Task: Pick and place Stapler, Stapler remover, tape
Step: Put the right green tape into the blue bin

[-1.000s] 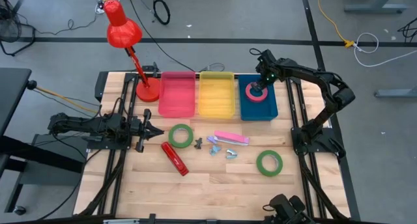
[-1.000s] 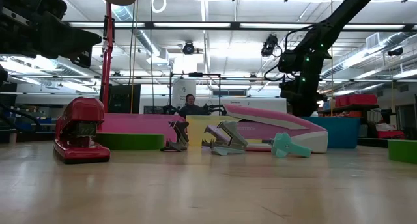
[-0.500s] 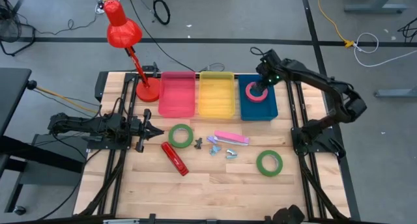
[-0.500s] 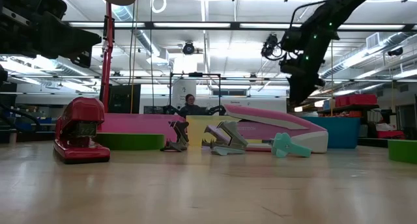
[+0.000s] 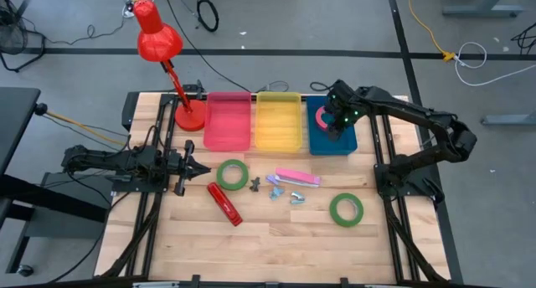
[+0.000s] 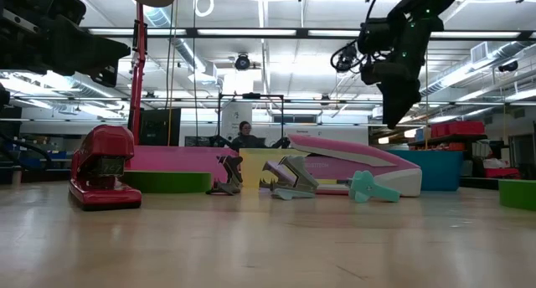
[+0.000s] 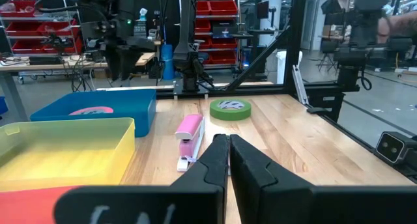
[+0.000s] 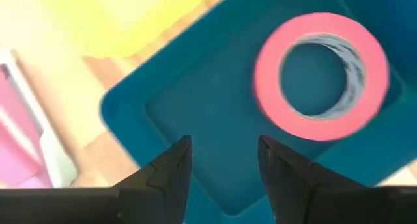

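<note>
The red-pink tape ring (image 8: 322,77) lies flat on the floor of the blue bin (image 5: 343,141); it also shows in the high view (image 5: 320,116). My right gripper (image 8: 221,149) hangs open and empty above the bin, beside the ring (image 5: 335,125). One green tape ring (image 5: 232,174) and another (image 5: 346,209) lie flat on the table. So do a red stapler (image 5: 224,203), a pink stapler (image 5: 298,177) and small staple removers (image 5: 285,190). My left gripper (image 7: 228,142) is shut and empty at the table's left (image 5: 203,168).
A pink bin (image 5: 227,120) and a yellow bin (image 5: 278,120) stand left of the blue one along the far edge. A red desk lamp (image 5: 159,41) stands at the far left on its base (image 5: 190,119). A person sits in the room behind (image 6: 244,136).
My right gripper has gone up out of the blue bin and a little toward the table's near edge. The red-pink tape ring stays lying in the bin.
</note>
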You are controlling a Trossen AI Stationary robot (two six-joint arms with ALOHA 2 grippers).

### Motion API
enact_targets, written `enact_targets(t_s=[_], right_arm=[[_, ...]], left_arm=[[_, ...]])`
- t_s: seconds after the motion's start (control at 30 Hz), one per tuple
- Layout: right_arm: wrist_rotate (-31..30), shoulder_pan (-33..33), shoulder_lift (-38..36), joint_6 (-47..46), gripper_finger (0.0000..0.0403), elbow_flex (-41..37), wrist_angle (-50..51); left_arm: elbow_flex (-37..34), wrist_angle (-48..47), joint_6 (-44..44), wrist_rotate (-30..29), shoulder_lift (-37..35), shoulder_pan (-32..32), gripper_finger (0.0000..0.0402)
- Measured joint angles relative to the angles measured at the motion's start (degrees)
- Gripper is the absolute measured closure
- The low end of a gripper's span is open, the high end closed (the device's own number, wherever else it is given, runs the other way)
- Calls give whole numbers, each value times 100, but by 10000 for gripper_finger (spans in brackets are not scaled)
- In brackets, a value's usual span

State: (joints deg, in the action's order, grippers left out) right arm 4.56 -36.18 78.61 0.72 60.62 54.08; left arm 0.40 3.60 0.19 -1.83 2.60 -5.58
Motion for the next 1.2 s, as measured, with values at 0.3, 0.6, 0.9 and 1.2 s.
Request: enact_targets(t_s=[0.3, 0.6, 0.9, 1.2], right_arm=[[-2, 924, -50, 170, 230, 0, -2], [-24, 1763, -594, -264, 230, 0, -5], [-66, 2566, -1246, -823, 230, 0, 7], [-109, 3454, -1711, -1203, 230, 0, 102]], left_arm=[[0, 0, 0, -2, -1, 0, 381], [0, -2, 0, 0, 1, 0, 381], [0, 0, 0, -2, 1, 0, 381], [0, -2, 0, -2, 1, 0, 381]])
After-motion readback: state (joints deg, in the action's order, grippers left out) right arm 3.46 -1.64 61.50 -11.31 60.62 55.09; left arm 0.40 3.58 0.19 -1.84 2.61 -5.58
